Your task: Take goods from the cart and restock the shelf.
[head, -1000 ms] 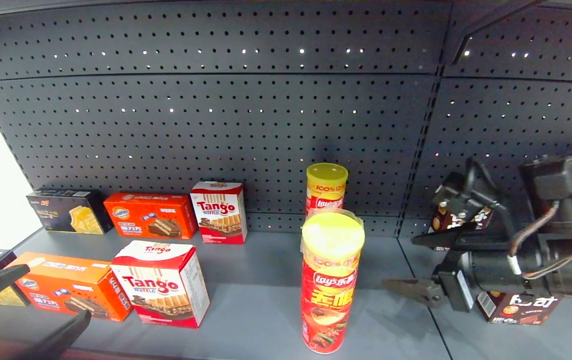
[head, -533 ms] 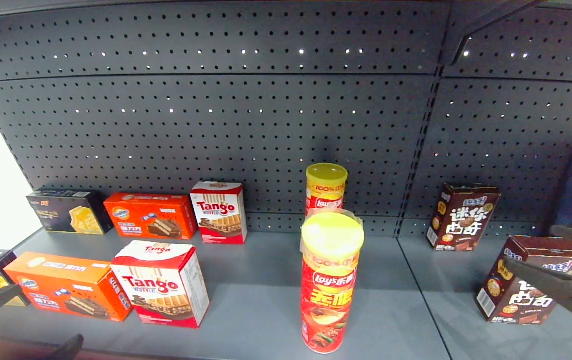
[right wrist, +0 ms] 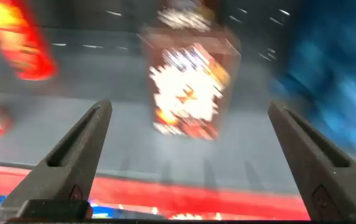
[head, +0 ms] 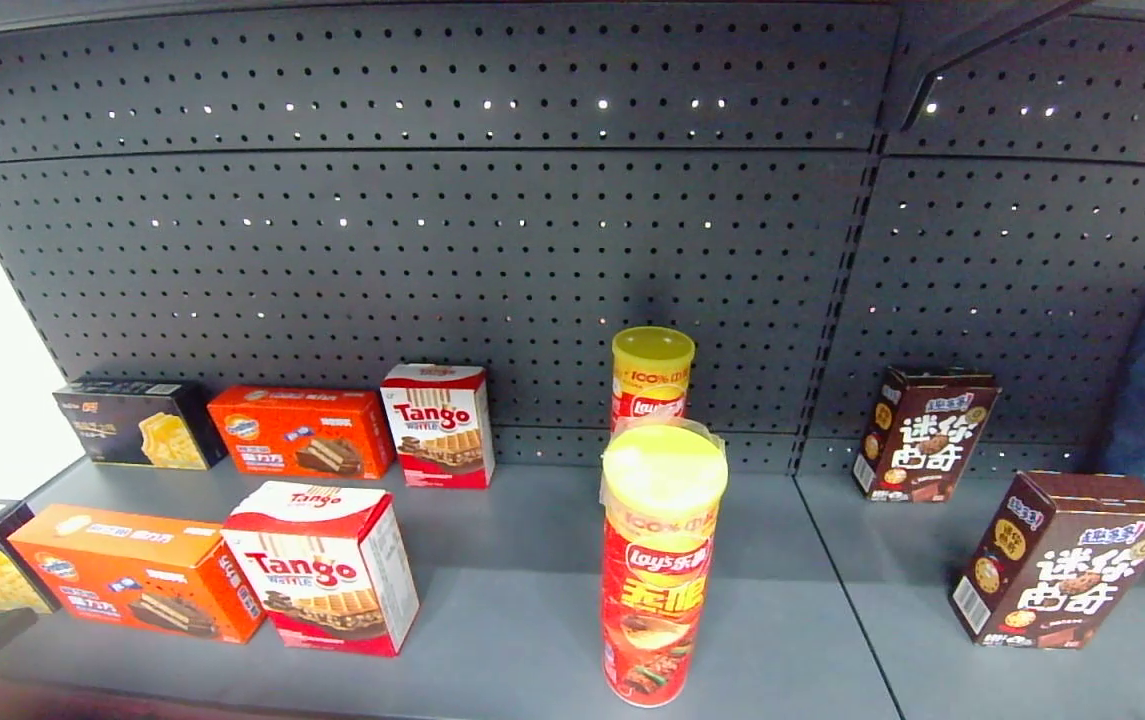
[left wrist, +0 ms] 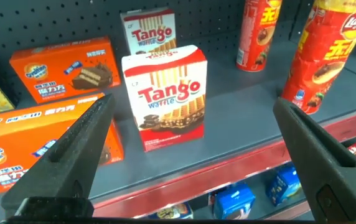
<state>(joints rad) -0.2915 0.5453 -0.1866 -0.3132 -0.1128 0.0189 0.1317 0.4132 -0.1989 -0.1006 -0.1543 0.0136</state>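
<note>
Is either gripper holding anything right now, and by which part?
Nothing is held. The left gripper and the right gripper are both open and empty, in front of the shelf goods.

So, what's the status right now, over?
Left pincer open, empty. Right pincer open, empty, facing front brown cookie box upright on shelf. Nothing between them.

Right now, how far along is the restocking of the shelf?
Done: the front can and the front brown box stand on the shelf. In hand: nothing; the left gripper and right gripper are open and empty. Left: I cannot tell how much; the shelf has bare room.
</note>
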